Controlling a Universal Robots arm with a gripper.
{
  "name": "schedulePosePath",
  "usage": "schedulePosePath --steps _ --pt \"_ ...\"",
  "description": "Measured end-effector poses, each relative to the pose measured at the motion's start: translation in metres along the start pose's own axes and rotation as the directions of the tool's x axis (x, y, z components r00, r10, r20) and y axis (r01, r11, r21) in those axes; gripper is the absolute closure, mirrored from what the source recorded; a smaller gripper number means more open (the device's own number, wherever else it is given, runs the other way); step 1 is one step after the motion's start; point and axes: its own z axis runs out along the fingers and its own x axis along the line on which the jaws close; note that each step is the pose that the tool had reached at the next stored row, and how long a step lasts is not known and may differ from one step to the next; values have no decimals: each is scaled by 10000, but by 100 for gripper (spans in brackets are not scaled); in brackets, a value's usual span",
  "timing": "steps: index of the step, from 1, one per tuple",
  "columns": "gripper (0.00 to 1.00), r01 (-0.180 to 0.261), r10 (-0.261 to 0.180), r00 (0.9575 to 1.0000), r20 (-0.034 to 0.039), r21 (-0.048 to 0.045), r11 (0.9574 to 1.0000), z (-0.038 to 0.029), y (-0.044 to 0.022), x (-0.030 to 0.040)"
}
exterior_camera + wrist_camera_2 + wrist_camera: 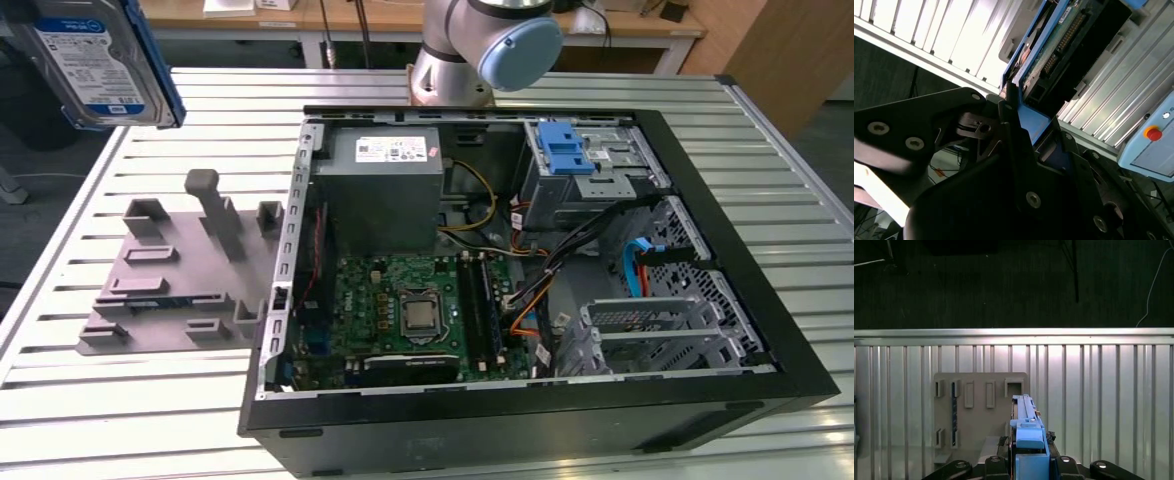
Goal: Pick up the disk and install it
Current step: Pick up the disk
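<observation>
Exterior view: disk (pixel 91 60) lifted, not yet installed.
Pincer (pixel 1036 125) clamped on the disk's blue rail. Disk hangs high, well apart from the open computer case (pixel 534 250), off its exterior-view left side. Pickup done; fitting remains.

We saw the disk (pixel 91 65) at eleven o'clock in the exterior view: silver, white-and-blue label, blue rails. The table (pixel 134 410) was pale silver, striped with ribs. The fixture plate (pixel 167 275) at nine o'clock was plain grey, the computer case (pixel 534 440) black, its motherboard (pixel 414 305) green.
</observation>
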Motion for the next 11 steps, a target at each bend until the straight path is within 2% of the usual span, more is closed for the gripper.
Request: schedulePosePath --steps 11 --pt "64 1 -1 10000 -6 0 10000 -81 -1 -10"
